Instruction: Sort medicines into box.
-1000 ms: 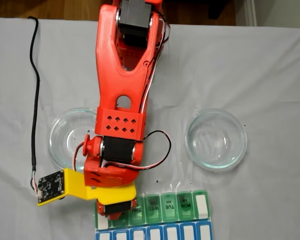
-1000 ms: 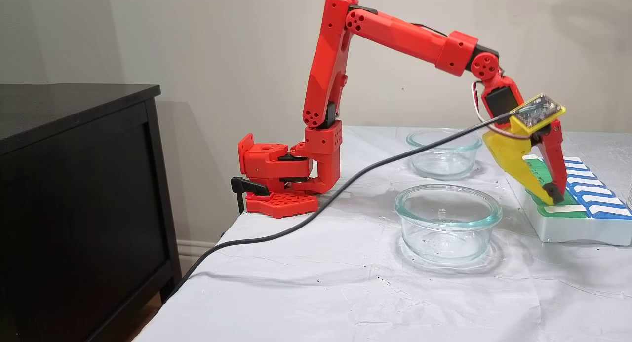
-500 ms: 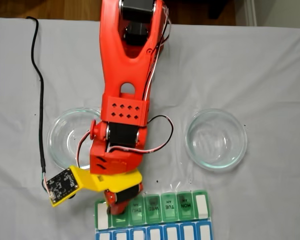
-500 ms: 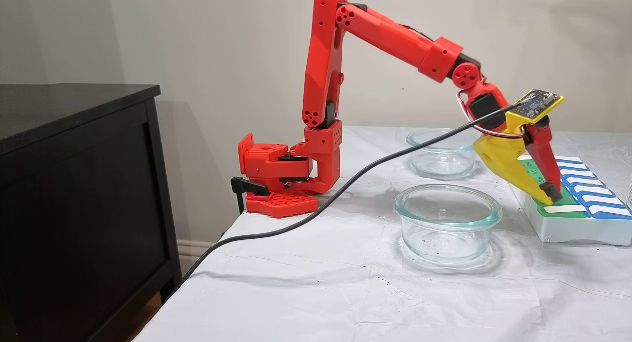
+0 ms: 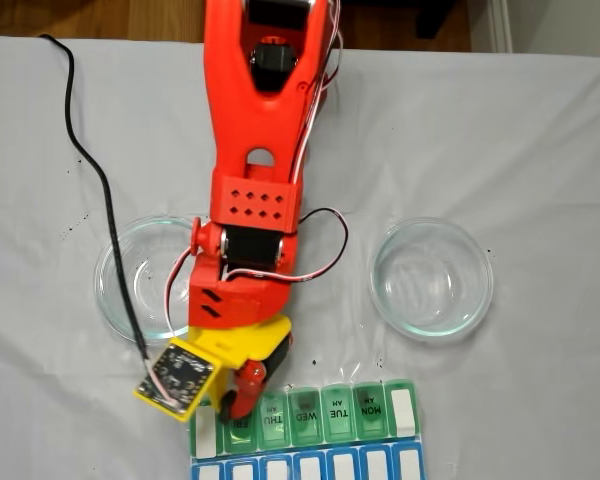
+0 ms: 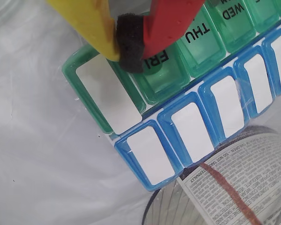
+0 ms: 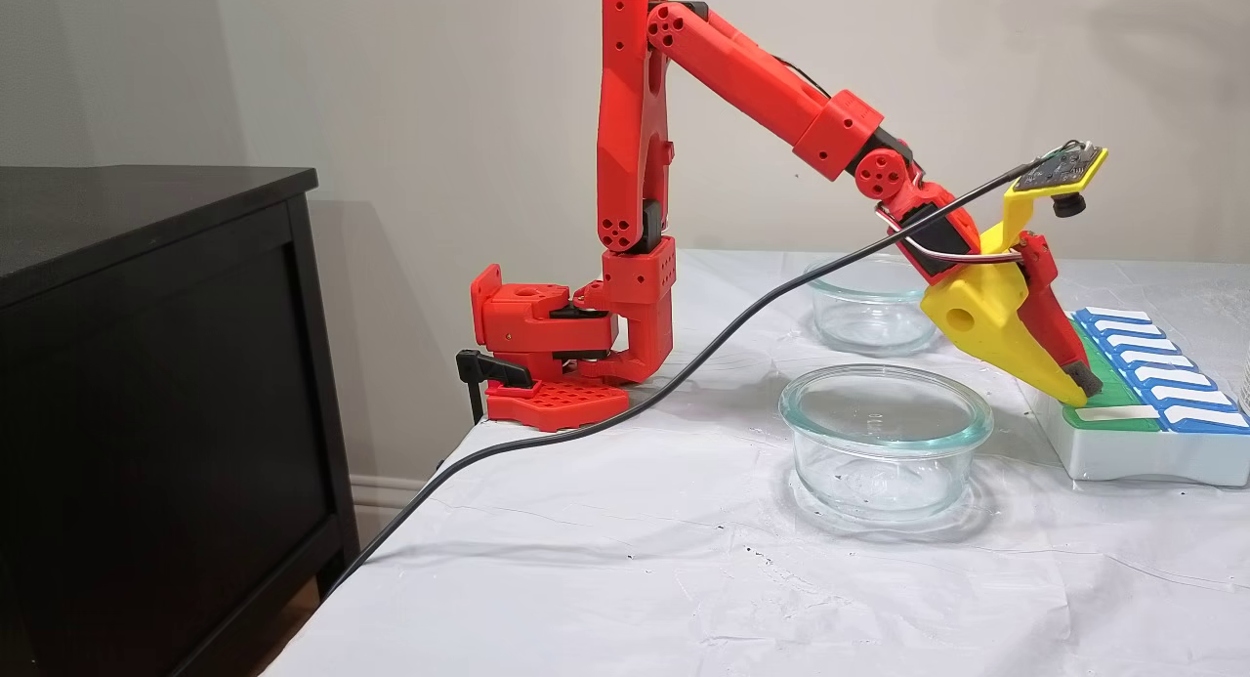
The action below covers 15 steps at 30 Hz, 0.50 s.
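The end effector (image 6: 126, 49), its yellow and red fingers pressed together with nothing visible between them, rests at the upper middle of the wrist view on the pill organizer (image 6: 145, 157), at the FRI lid (image 6: 161, 75). Two glass dishes (image 7: 884, 443) stand on the desk (image 7: 635, 579).

In the wrist view the box (image 6: 145, 140) runs off the frame at 3 o'clock and 12 o'clock, and the tool (image 6: 129, 47) covers part of the FRI lid, so its letters read only partly. Whether a pill sits between the dark tip pads cannot be told. At 5 o'clock a printed label is cut by the edge. In a fixed view the box (image 5: 310, 420) is cropped at 6 o'clock.
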Motion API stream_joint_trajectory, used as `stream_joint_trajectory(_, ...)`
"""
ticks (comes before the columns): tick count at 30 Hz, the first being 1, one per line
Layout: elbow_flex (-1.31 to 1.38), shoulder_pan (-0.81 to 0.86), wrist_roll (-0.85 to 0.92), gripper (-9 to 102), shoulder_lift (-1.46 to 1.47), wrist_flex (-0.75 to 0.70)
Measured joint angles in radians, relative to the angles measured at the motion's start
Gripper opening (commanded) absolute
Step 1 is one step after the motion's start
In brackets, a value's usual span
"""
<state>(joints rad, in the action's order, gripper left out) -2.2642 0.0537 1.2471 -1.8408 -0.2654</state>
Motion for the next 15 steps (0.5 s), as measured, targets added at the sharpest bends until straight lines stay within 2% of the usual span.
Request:
stream_joint_trajectory(11,-0.020,-0.002,0.313,0,0.058,0.023)
stream_joint_trajectory(15,-0.032,-0.002,0.331,0,0.052,0.020)
